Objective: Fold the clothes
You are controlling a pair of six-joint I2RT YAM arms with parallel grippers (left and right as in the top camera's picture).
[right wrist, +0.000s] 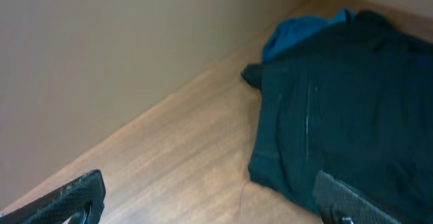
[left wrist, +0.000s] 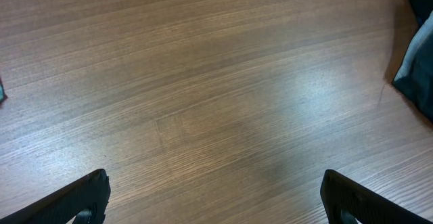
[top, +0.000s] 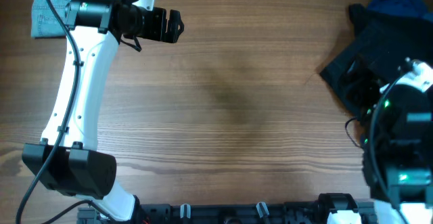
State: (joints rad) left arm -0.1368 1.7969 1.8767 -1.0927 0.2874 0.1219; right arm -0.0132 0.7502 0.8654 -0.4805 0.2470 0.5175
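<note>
The clothes, a light-blue denim garment (top: 49, 13), lie in a compact flat bundle at the table's far left corner, partly hidden behind my left arm. My left gripper (top: 177, 26) hovers to the right of the bundle, pointing away from it. In the left wrist view its jaws (left wrist: 213, 190) are open and empty over bare wood. My right gripper (right wrist: 210, 191) is open and empty, high over the table at the near edge of a black garment (right wrist: 345, 109). In the overhead view the right gripper is hard to pick out against that dark cloth.
The black garment (top: 365, 55) lies crumpled at the far right, with a bright blue cloth (top: 399, 2) behind it, also seen in the right wrist view (right wrist: 304, 29). A dark cloth edge shows at the right of the left wrist view (left wrist: 416, 68). A wall runs behind the table (right wrist: 101, 61).
</note>
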